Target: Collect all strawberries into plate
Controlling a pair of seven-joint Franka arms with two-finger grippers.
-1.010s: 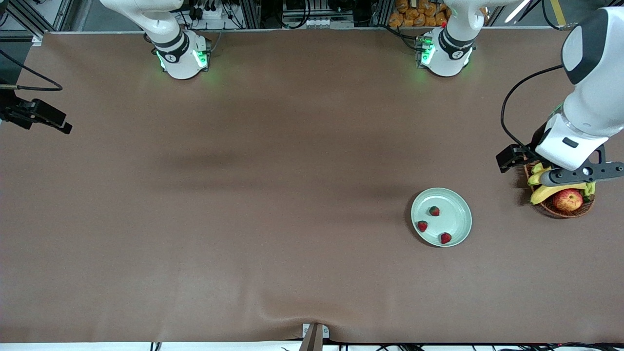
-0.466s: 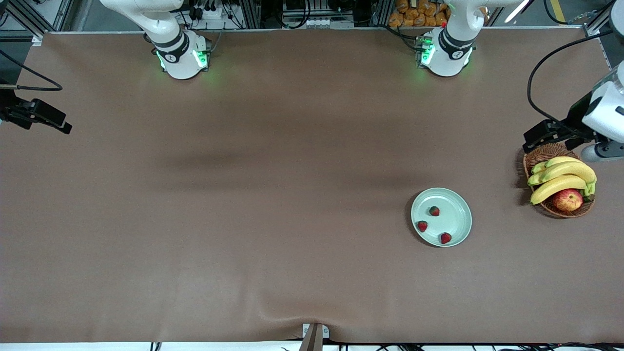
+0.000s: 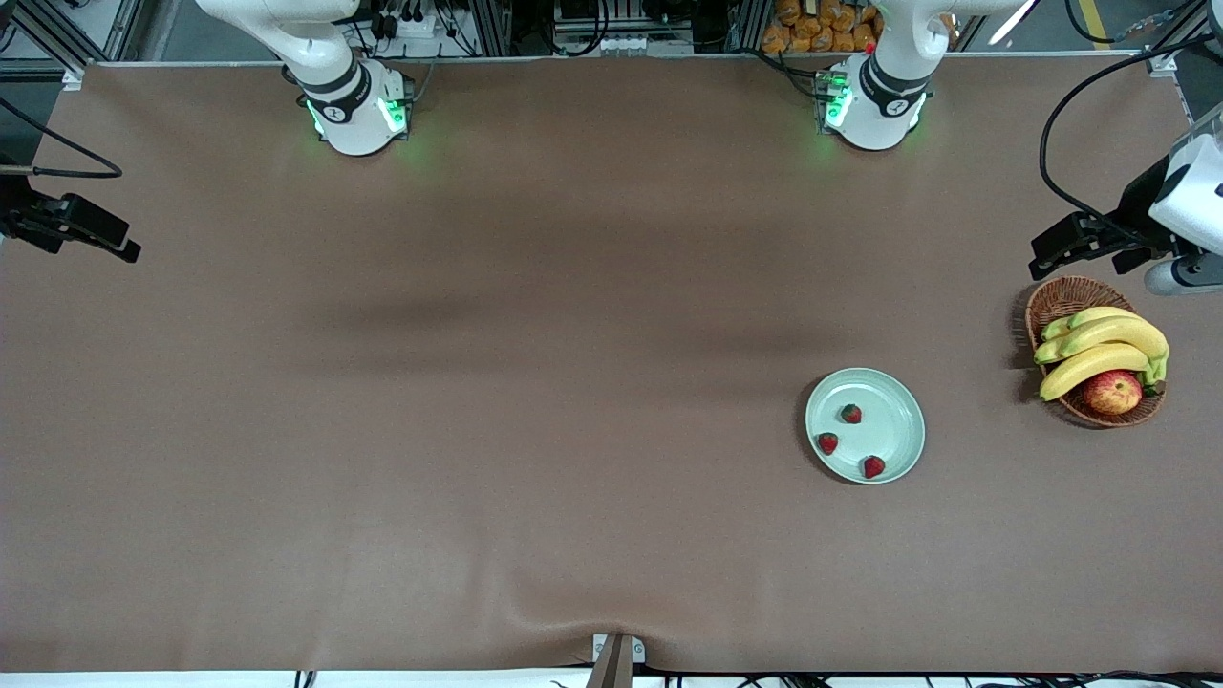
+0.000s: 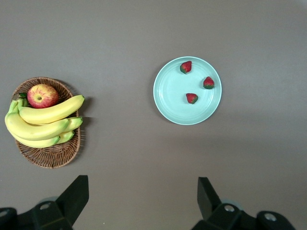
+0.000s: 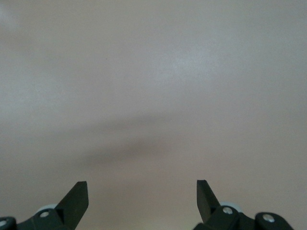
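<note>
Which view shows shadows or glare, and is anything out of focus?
Front view: broad soft shadow bands on the tablecloth, green base lights glowing. Left wrist view: sharp, plate and basket crisp. Right wrist view: hazy, pale glare patch, faint shadow streak.

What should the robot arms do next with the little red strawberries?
Probably nothing more than pull back and rest. All three tiny red strawberries already lie on the round pale mint-green plate, and none shows on the brown table. The left gripper hangs open and empty up near the wicker fruit basket; the right gripper waits open over bare table.
</note>
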